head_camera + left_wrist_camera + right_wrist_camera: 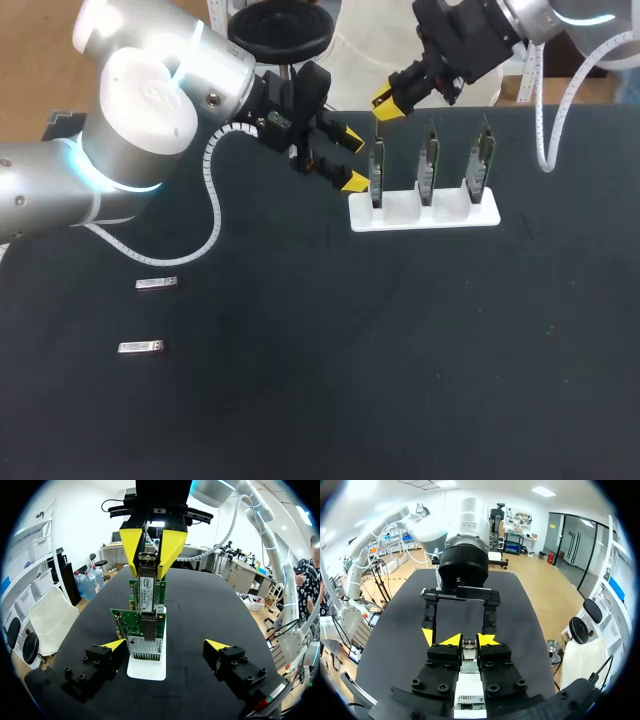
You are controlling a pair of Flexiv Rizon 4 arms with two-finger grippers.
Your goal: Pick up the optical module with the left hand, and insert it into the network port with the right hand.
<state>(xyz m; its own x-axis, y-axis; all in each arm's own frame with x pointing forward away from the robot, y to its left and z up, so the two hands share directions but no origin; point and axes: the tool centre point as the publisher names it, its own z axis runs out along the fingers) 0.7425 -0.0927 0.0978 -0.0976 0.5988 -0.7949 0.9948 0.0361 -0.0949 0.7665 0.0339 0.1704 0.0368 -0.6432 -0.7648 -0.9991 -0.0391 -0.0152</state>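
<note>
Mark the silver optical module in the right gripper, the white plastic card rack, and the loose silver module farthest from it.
silver optical module [145, 594], left wrist view, labelled face.
white plastic card rack [402, 208], head view, bare base.
loose silver module [140, 347], head view, middle.

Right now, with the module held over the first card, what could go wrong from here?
1. The right hand grips the optical module by its upper end, over the port of the nearest card. A slight tilt could jam the module or bend the upright card.
2. The left hand sits open close beside that same card, at the end of the white rack. A downward push could bring the two hands together or shift the rack.
</note>
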